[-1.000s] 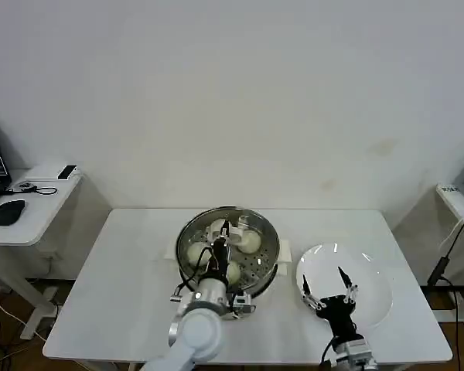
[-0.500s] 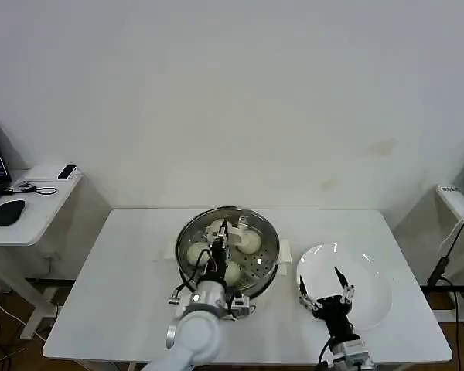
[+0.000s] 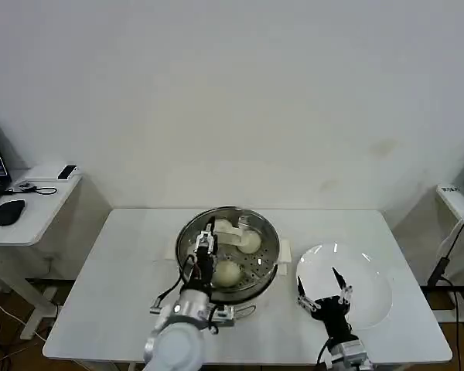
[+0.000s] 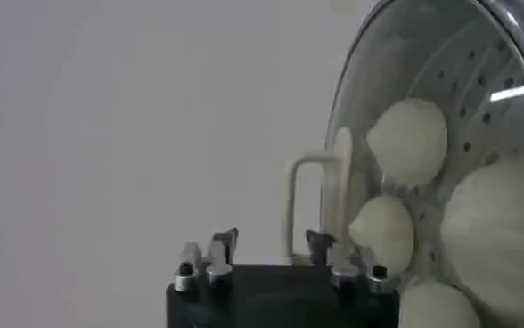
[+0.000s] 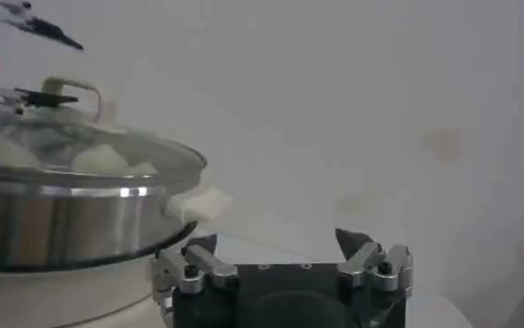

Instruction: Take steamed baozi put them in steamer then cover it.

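A white side desk [image 3: 32, 202] stands at the far left, carrying a black computer mouse [image 3: 9, 211]. On the white work table [image 3: 124, 286] the round shiny stainless steel steamer [image 3: 229, 253] sits near the middle, with the round clear glass cover with metal rim and cream-white bar handle [image 5: 93, 151] resting on top of it. The smooth cream-white steamed baozi [image 4: 408, 141] lie inside on the perforated tray, visible through the glass; the head view shows three, the left wrist view four.

The left gripper [image 3: 204, 249] hangs over the left part of the steamer, beside the cover's handle. Its fingers stand parted and hold nothing; the left wrist view shows the handle just beyond the fingertips, not between them.

To the right of the steamer lies a flat round white plate [image 3: 367, 290], bare. The right gripper [image 3: 325, 292] hovers over the plate's near-left part, its jaws spread wide and empty.
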